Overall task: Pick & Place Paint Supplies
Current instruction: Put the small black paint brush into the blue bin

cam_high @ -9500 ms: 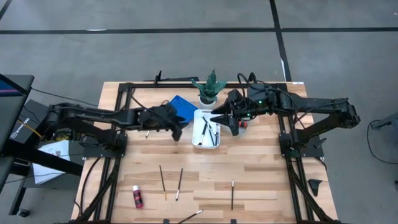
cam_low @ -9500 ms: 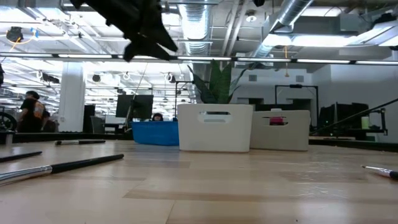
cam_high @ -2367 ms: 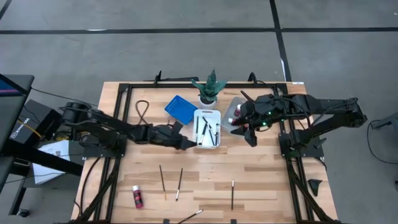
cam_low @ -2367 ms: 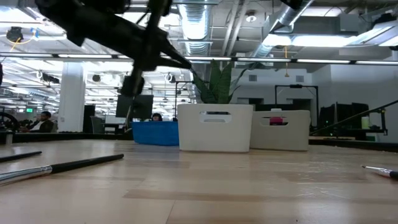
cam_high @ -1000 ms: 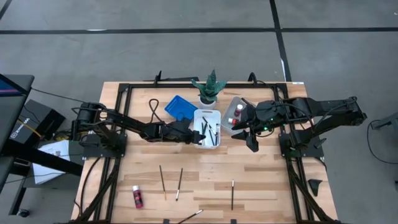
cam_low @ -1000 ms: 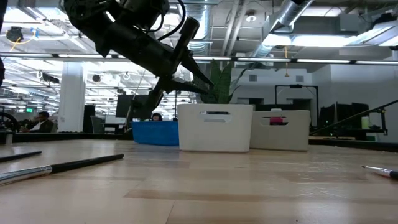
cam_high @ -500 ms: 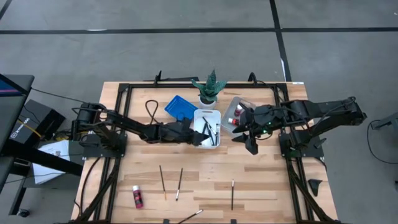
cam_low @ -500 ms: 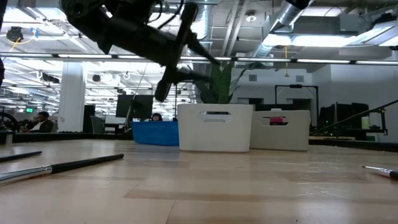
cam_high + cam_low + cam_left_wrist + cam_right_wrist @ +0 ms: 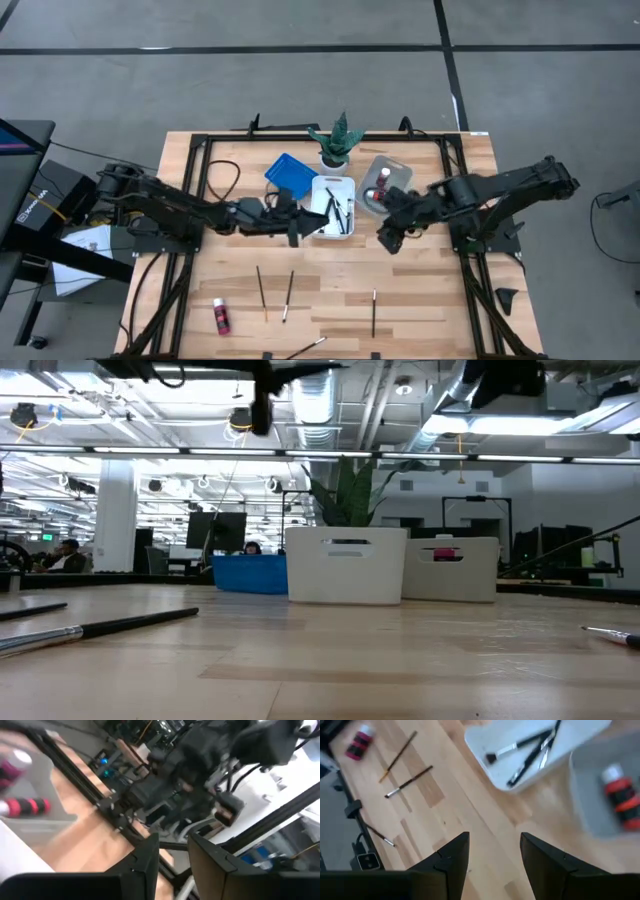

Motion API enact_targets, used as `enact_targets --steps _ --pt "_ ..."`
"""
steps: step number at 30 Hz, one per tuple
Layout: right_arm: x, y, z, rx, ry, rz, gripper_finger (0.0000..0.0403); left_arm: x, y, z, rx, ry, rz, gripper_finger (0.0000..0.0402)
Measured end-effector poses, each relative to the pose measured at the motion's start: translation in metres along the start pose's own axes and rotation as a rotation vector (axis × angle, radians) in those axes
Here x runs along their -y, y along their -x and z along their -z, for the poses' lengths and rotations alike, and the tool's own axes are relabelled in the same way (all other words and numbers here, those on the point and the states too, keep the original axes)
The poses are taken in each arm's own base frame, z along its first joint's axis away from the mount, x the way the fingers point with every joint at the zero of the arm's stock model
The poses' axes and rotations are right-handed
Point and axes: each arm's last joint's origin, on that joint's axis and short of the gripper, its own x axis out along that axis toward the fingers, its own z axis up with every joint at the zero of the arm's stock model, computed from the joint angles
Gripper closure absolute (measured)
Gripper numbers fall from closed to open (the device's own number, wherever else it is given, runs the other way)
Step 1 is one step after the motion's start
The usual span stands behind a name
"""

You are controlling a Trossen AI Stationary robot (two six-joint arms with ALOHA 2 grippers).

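Here, thin paintbrushes point(image 9: 335, 211) lie crossed inside the white rectangular plastic tray point(image 9: 319, 188), dark handles against its smooth floor. Beside it, the rounded grey tray point(image 9: 398, 167) holds small red bottles point(image 9: 382, 180) with white caps. More slender brushes rest loose on the pale wood-grain table point(image 9: 430, 280): a wooden-handled one point(image 9: 261, 292), a second brush point(image 9: 288, 296) and a third brush point(image 9: 374, 312) well apart from them, with another red bottle point(image 9: 221, 316) near the front edge. My left gripper point(image 9: 297, 224) hangs just beside the white tray, its blunt dark fingers point(image 9: 145, 865) a narrow gap apart, holding nothing. My right gripper point(image 9: 387, 238) hovers over bare wood near the grey tray, fingers point(image 9: 451, 856) partly open and empty.
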Motion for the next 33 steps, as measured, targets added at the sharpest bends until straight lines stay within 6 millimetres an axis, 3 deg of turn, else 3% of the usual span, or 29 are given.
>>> enact_targets --steps 10,16,24,33 --pt "-0.034 -0.068 0.028 -0.164 -0.330 0.181 0.0230 0.024 0.043 -0.033 -0.028 -0.173 -0.035 0.0304" --pt "-0.050 -0.101 0.048 -0.237 -0.477 0.247 0.0230 0.035 0.065 -0.039 -0.071 -0.276 -0.021 0.0305" --pt "-0.062 -0.141 0.069 -0.324 -0.630 0.328 0.0230 0.035 0.076 -0.035 -0.198 -0.355 -0.007 0.0305" --pt "-0.065 -0.166 0.085 -0.373 -0.705 0.410 0.0230 0.035 0.077 -0.028 -0.277 -0.359 0.038 0.0305"
